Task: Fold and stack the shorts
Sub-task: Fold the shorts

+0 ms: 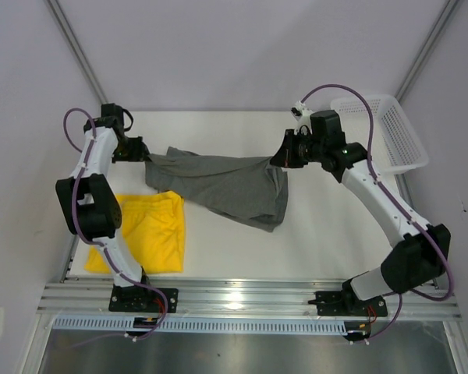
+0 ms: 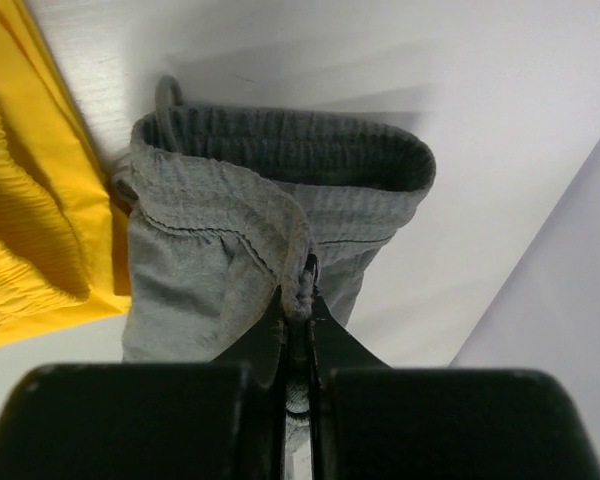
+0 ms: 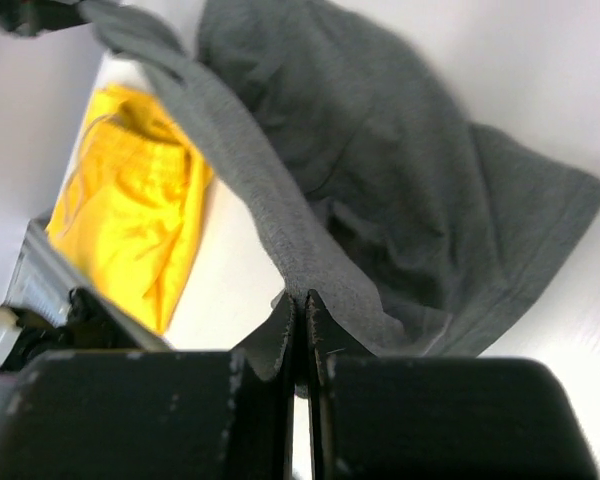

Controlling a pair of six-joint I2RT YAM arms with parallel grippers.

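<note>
Looking down, top view: we see the grey-green shorts (image 1: 218,187) strung across the middle of the counter (image 1: 327,234) between both arms, the lower part sagging toward the surface.
left pincer (image 1: 143,152): clamped closed on the left end of the grey-green shorts, at the far left of the counter.
right pincer (image 1: 279,158): clamped closed on the right end, with cloth hanging below it.
yellow shorts (image 1: 144,232): flat on the counter, near left, beside the left arm. Its far right corner sits just by the grey-green shorts; we cannot tell if they touch.
basket (image 1: 394,132): white mesh, far right corner, well apart from both pairs.
left wrist view: jaws pressed together on a bunched edge of the grey-green shorts by the ribbed waistband. The waistband opening gapes beyond the fingers, and the yellow shorts lie at the left on the counter.
right wrist view: jaws closed on a grey edge. We see the cloth run taut up and left toward the left pincer, the rest draping to the right. The yellow shorts lie beyond, on the left.
</note>
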